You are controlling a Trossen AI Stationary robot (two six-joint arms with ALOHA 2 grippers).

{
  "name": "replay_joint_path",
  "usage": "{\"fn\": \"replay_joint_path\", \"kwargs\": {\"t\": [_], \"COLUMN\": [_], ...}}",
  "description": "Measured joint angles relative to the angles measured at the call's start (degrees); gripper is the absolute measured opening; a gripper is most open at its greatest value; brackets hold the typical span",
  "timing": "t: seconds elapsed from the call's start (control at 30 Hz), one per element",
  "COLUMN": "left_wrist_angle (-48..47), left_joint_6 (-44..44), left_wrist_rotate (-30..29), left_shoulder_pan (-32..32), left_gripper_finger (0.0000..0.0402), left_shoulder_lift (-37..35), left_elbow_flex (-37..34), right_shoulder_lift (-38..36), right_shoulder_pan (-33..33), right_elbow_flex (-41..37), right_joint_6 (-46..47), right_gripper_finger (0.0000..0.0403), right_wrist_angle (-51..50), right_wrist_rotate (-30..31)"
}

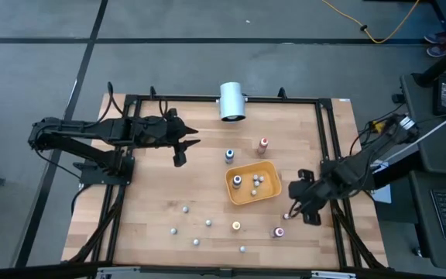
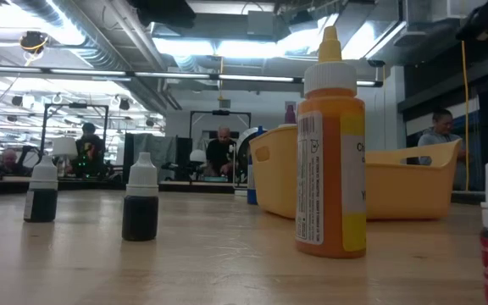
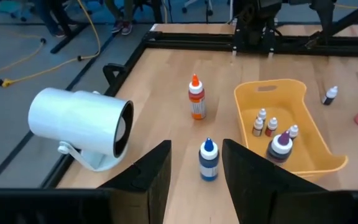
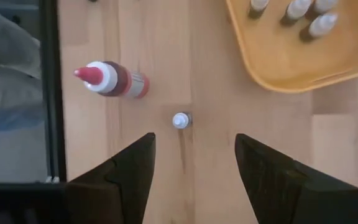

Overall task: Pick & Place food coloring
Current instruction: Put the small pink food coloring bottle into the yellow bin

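Note:
Tiny white-capped food coloring bottles stand scattered on the wooden table, among them one [image 1: 185, 208] and another [image 1: 208, 222]; several more stand in the yellow tray [image 1: 269, 194]. My left gripper [image 3: 196, 180] is open above the table's left half, pointing at a blue-capped bottle [image 3: 208, 160] that stands ahead of it, apart from the fingers. My right gripper [image 4: 194, 168] is open above the table's right near part, pointing steeply down. A tiny white-capped bottle [image 4: 181, 120] stands on the wood just beyond its fingertips, untouched, and a red-tipped bottle [image 4: 114, 79] stands close by.
A white cylinder [image 1: 231, 101] lies at the far edge. An orange-tipped bottle [image 3: 196, 98] stands behind the blue one. A black frame rail [image 1: 327, 139] runs around the table. In the low view an orange bottle [image 2: 330, 152] and two dark small ones [image 2: 141, 199] stand near.

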Motion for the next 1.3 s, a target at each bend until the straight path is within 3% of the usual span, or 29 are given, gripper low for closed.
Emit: {"fn": "replay_joint_path", "kwargs": {"t": [0.33, 0.5, 0.87, 1.3], "left_wrist_angle": [-0.02, -0.04, -0.04, -0.04], "left_joint_6": [1.54, 1.54, 1.06, -1.26], "left_wrist_rotate": [1.23, 2.89, 2.88, 2.86], "left_shoulder_pan": [0.00, -0.02, -0.01, 0.00], "left_gripper_finger": [0.0139, 0.0139, 0.0139, 0.0139], "left_shoulder_lift": [0.02, 0.02, 0.04, 0.04], "left_elbow_flex": [0.02, 0.00, 0.01, 0.02], "right_shoulder_lift": [10.42, 12.27, 11.77, 11.79], "right_shoulder_pan": [3.47, 4.55, 4.99, 4.91], "right_elbow_flex": [-0.11, -5.46, -12.90, -18.88], "right_joint_6": [4.50, 7.31, 11.79, 10.63], "right_gripper_finger": [0.0223, 0.0225, 0.0307, 0.0278], "right_wrist_angle": [6.38, 13.67, 18.29, 30.02], "right_wrist_rotate": [0.46, -0.38, -0.45, 1.30]}}
